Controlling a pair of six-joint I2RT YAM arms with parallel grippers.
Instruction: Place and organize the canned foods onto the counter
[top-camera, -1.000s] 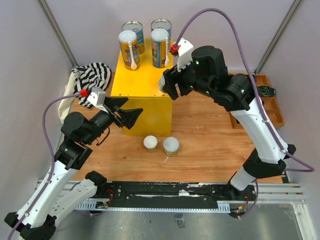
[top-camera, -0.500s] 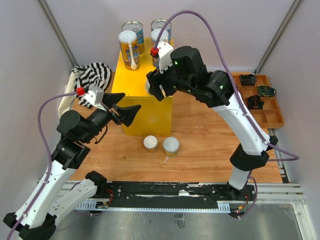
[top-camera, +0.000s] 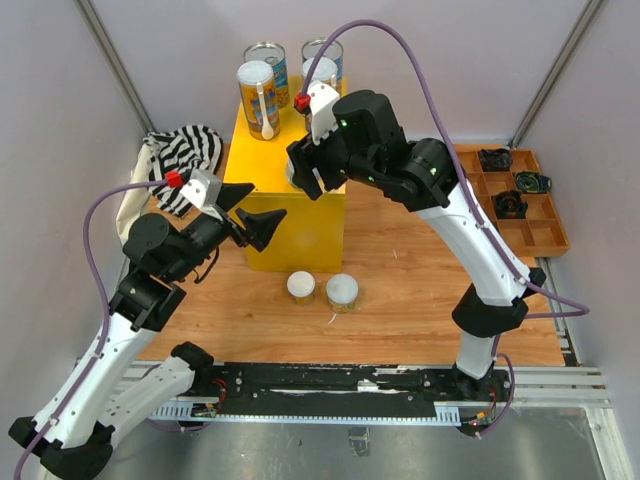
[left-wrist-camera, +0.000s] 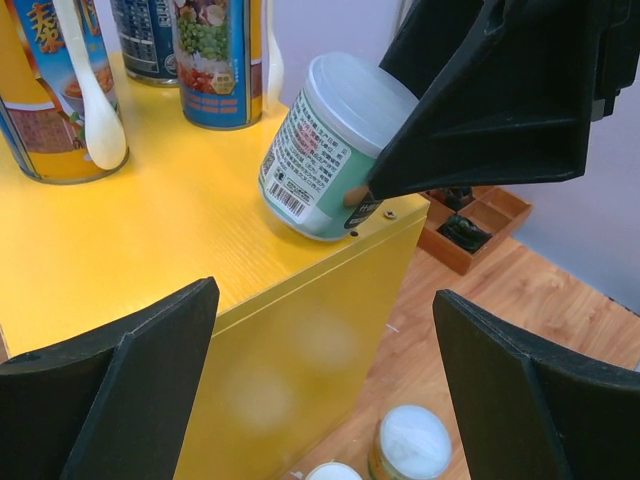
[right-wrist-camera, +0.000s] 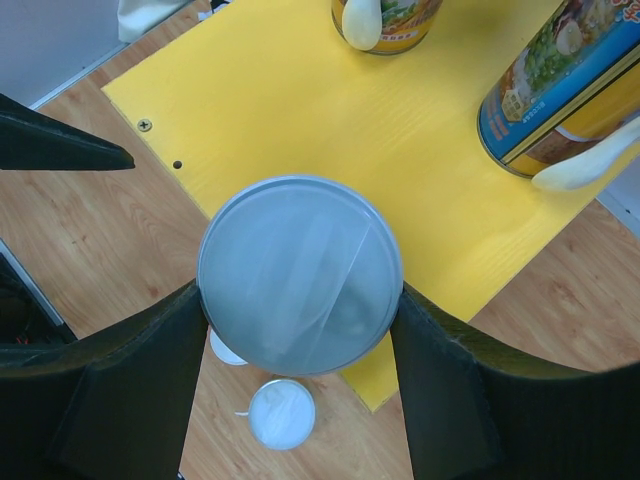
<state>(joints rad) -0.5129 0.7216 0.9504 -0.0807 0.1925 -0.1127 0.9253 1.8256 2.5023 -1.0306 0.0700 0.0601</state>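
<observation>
Counter (top-camera: 255, 165) yellow, on wood table (top-camera: 400, 290), grey walls (top-camera: 60, 100) | right fingers (right-wrist-camera: 110, 400) clamp tilted can (left-wrist-camera: 320, 150) | left fingers (left-wrist-camera: 120, 400) apart

Yellow counter (top-camera: 305, 235) (black-and-white striped cloth (top-camera: 187, 150))

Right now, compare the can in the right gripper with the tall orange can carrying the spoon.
The gripped can is short with a pale green label; the orange can is tall. The gripped can is tilted at the yellow box's front edge; the orange can stands upright further back. The right gripper clamps the first; the second stands free. Both are labelled cylinders.
</observation>
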